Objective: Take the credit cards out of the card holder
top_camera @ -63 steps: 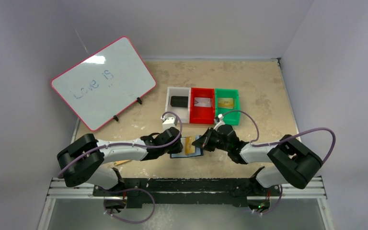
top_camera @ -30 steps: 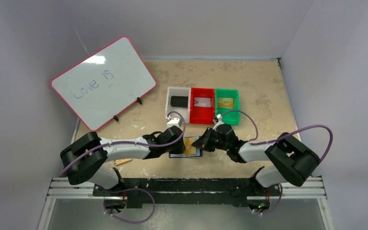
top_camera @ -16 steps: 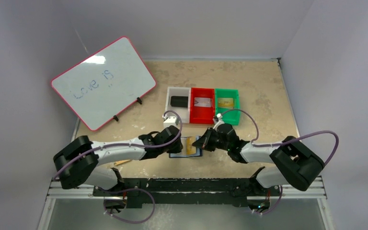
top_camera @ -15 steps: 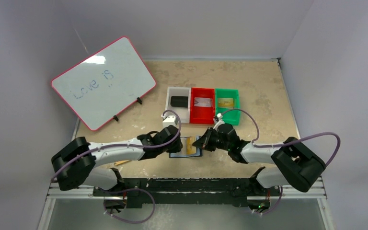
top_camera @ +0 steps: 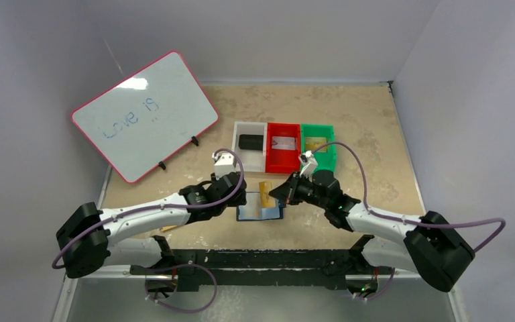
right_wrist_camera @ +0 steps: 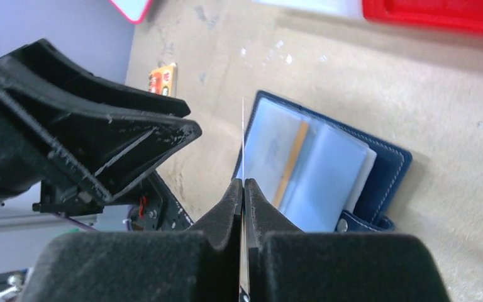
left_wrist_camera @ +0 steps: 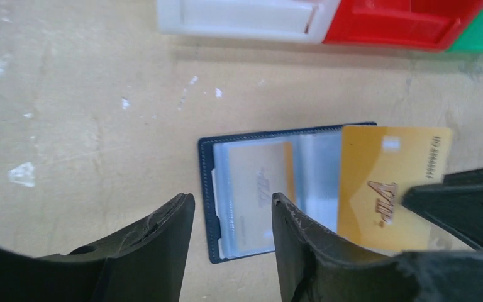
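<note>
Two black fingers of the right gripper (right_wrist_camera: pixel 243 189) are pressed together on a gold card (left_wrist_camera: pixel 383 182), pinching it near one edge; from the right wrist the card shows only as a thin line rising from between the pads. The card bears a "VIP" mark and hangs over one half of the card holder (left_wrist_camera: pixel 209 201); whether its edge touches a sleeve cannot be told. The left gripper (left_wrist_camera: pixel 233 207) has its jaws moderately apart with nothing between them, poised just beside the holder's other half. The navy holder lies open and flat on the table (top_camera: pixel 349 121) between the two grippers, its clear sleeves fanned out, and a second card (left_wrist_camera: pixel 261 185) sits inside one sleeve. Farther back, well apart from the holder, a white bin (top_camera: pixel 235 144), a red bin (top_camera: pixel 283 164) and a green bin (top_camera: pixel 317 127) stand side by side, touching. A pink-framed whiteboard (top_camera: pixel 144 114) leans at the far left.
</note>
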You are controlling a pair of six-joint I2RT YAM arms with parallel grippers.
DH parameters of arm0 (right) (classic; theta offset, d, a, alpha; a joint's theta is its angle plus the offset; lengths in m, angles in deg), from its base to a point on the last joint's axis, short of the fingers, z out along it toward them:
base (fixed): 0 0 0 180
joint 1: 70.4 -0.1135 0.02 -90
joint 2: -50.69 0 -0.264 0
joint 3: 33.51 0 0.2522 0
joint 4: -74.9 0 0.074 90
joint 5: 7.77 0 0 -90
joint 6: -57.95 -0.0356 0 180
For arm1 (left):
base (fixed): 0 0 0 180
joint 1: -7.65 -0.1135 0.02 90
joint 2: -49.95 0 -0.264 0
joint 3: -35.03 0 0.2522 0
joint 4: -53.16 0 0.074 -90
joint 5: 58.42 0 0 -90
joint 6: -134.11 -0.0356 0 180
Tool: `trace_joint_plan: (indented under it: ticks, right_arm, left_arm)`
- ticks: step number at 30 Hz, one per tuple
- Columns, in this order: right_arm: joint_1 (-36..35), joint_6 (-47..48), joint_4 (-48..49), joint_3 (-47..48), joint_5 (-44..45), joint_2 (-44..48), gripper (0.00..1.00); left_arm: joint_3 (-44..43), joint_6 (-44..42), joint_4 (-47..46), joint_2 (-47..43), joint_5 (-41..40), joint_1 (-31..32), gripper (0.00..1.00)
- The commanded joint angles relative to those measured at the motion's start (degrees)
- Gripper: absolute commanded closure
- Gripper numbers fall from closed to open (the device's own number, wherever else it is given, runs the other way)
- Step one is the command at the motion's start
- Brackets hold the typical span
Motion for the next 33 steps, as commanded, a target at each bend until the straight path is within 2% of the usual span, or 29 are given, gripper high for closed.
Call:
trace_joint_plan:
  ticks: [1, 8, 12, 16, 18, 23, 28, 30, 33]
  right_arm:
    - [0.07, 8.55, 3.76, 0.16, 1.58, 5.7, 1.0]
    - [0.04, 18.81, 3.25, 0.18, 3.66, 12.39, 1.0]
    - [0.04, 27.57, 0.25, 1.56, 7.26, 16.94, 1.0]
    - [0.04, 43.2, -5.89, 5.0, 8.8, 20.78, 1.0]
    - [0.04, 47.14, -9.12, 7.02, 14.44, 21.68, 1.0]
    - [0.04, 62.06, -15.45, 13.03, 24.39, 20.36, 1.0]
    - [0.75, 76.15, -17.86, 17.21, 36.0, 15.61, 1.0]
    - [2.99, 79.88, -18.75, 18.42, 36.41, 13.17, 1.0]
    - [9.21, 82.58, -22.29, 20.41, 30.28, 10.27, 1.0]
  left_arm:
    - [-2.51, 0.87, 5.76, -4.66, -9.8, -0.9, 0.47]
    - [-1.92, 0.7, 11.09, -10.48, -14.01, -5.22, 0.31]
    - [-2.68, -0.05, 14.16, -12.37, -16.66, -6.36, 0.3]
    - [-2.61, 1.05, 17.07, -14.69, -19.32, -6.41, 0.29]
    - [-1.9, 1.11, 16.41, -16.88, -18.68, -6.42, 0.28]
    - [0.42, 0.56, 12.59, -20.92, -15.85, -6.38, 0.26]
    - [0.36, 0.39, 13.0, -19.53, -15.12, -6.36, 0.26]
    - [0.2, 0.56, 12.98, -18.93, -14.98, -6.36, 0.26]
    - [-0.3, 0.28, 12.91, -18.6, -14.61, -6.39, 0.25]
